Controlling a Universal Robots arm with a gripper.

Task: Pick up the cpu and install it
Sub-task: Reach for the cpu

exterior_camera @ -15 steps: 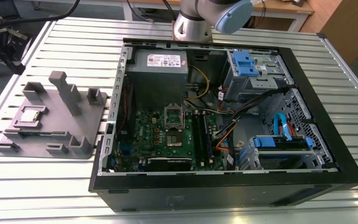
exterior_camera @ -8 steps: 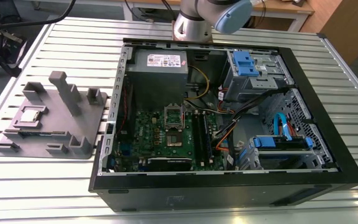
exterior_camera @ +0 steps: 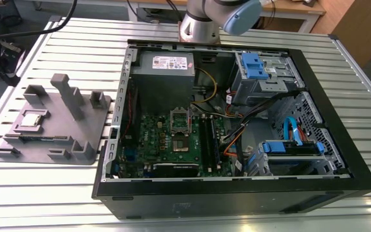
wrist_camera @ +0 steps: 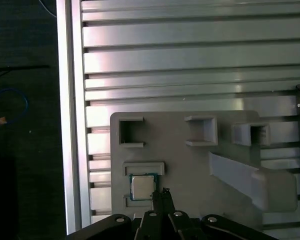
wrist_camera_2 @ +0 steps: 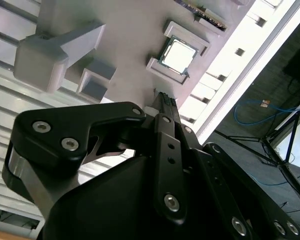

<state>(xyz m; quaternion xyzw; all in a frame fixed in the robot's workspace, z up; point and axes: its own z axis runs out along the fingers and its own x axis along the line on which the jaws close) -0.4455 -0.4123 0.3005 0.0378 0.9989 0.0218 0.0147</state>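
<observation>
While the claw [wrist_camera: 162, 195] hangs over the grey plastic tray [wrist_camera: 190, 165] with its fingers drawn narrow, nearly together, and nothing held between them, the cpu [wrist_camera: 142, 186] lies flat in its shallow square pocket on that tray. Its silvery top faces up, and in both wrist views it sits just beside the fingertips but apart from them. On the slatted metal tabletop [exterior_camera: 44, 193], the tray stands at the exterior view's left of the open computer case [exterior_camera: 237, 198], whose green motherboard [exterior_camera: 166, 140] carries the dark socket frame [exterior_camera: 180, 120].
</observation>
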